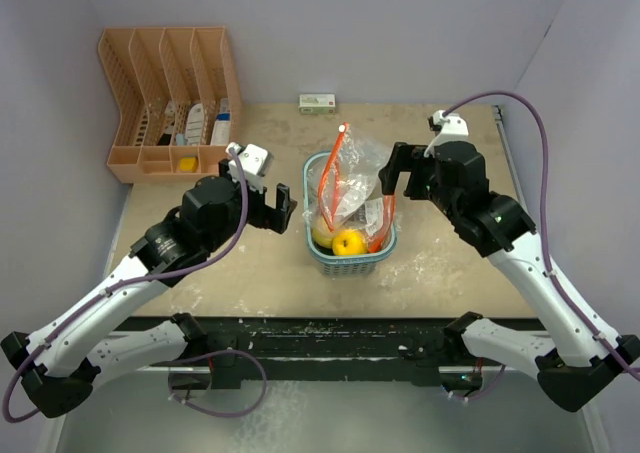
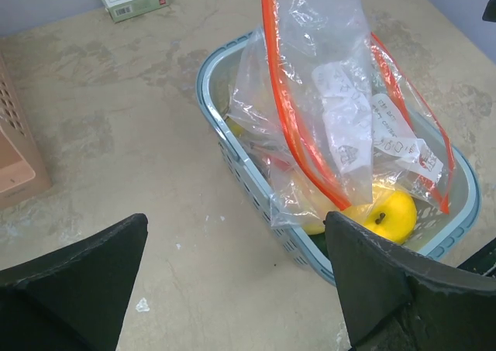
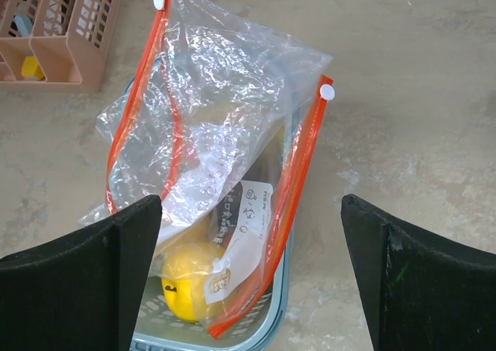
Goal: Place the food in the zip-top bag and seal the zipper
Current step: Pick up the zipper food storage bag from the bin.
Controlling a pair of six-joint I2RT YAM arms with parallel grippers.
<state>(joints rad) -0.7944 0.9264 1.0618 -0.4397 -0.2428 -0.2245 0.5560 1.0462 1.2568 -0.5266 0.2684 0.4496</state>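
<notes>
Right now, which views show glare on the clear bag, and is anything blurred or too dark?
Top external: even light, soft shadows, small glints on the zip-top bag. Left wrist: strong shine on its crinkles; the left gripper's fingers are dark, showing little detail. Right wrist: similar glare; the bag's label print is hard to read.

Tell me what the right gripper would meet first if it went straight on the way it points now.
Most likely the zip-top bag, standing up out of the blue basket: its crinkled clear side and orange-red zipper lie dead ahead of the open right gripper. Depth is hard to judge.
</notes>
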